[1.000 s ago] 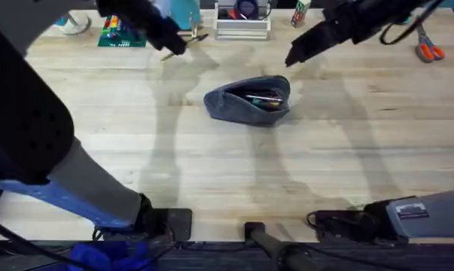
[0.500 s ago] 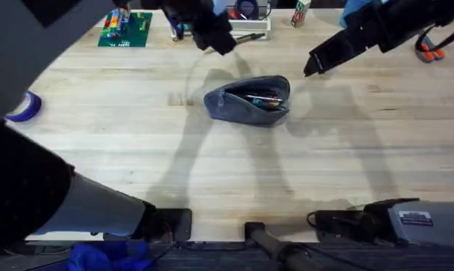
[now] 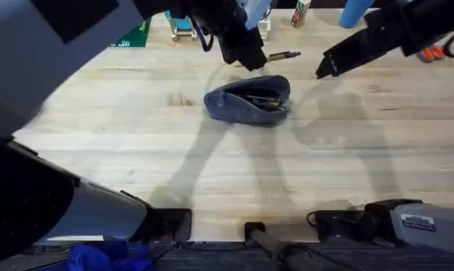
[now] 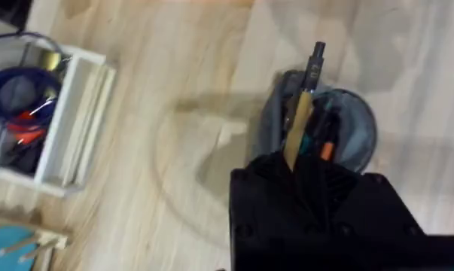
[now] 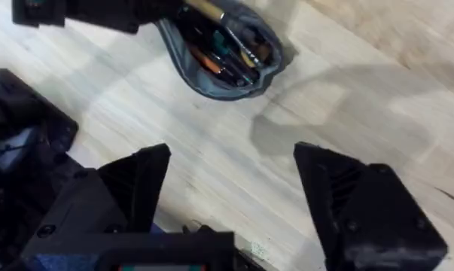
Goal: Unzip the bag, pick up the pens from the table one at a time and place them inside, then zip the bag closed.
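The grey-blue bag [image 3: 245, 102] lies open in the middle of the table [image 3: 136, 143], with several pens showing inside it [image 5: 223, 45]. My left gripper [image 3: 248, 54] hangs just behind and above the bag, shut on a yellow-tan pen [image 3: 284, 55] whose dark tip points right. In the left wrist view that pen [image 4: 303, 102] sticks out from the gripper [image 4: 294, 162] over the bag's open mouth [image 4: 347, 135]. My right gripper [image 3: 326, 69] hovers to the right of the bag, open and holding nothing, its fingers [image 5: 132, 184] wide apart.
A white organiser tray [image 4: 65, 113] stands at the back edge behind the bag. Orange-handled scissors [image 3: 431, 53] lie at the back right, a blue cylinder [image 3: 354, 13] near them, and a green board [image 3: 136, 34] at the back left.
My left gripper has swung right and toward the bag, carrying the yellow-tan pen. The right gripper has drawn back to the right, away from the bag.
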Available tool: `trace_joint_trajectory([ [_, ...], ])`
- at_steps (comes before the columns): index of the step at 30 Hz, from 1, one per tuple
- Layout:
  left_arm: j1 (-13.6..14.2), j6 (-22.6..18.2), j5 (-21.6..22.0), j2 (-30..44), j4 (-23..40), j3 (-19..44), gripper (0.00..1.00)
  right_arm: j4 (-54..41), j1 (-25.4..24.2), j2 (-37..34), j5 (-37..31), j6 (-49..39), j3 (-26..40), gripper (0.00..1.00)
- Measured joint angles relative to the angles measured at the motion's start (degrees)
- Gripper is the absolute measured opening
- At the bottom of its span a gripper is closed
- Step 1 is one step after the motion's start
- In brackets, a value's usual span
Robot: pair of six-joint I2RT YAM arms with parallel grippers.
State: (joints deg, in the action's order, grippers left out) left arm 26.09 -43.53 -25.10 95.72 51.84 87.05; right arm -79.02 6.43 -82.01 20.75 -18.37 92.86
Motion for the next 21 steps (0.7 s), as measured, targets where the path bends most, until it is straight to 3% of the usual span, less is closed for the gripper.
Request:
trace_joint_trajectory([
  [7,0.89,0.0,-5.13,0.0,1.26,0.0,0.042,-0.13,-2.38,1.17,-0.08,0.05,0.0,0.997],
  [13,1.11,0.0,-6.94,0.02,1.59,0.0,0.042,-0.13,-2.38,1.17,-0.15,0.13,0.0,0.997],
  [21,1.11,-5.08,-13.26,6.61,1.48,0.0,0.042,-0.13,-2.38,1.16,-0.17,0.17,0.0,0.997],
])
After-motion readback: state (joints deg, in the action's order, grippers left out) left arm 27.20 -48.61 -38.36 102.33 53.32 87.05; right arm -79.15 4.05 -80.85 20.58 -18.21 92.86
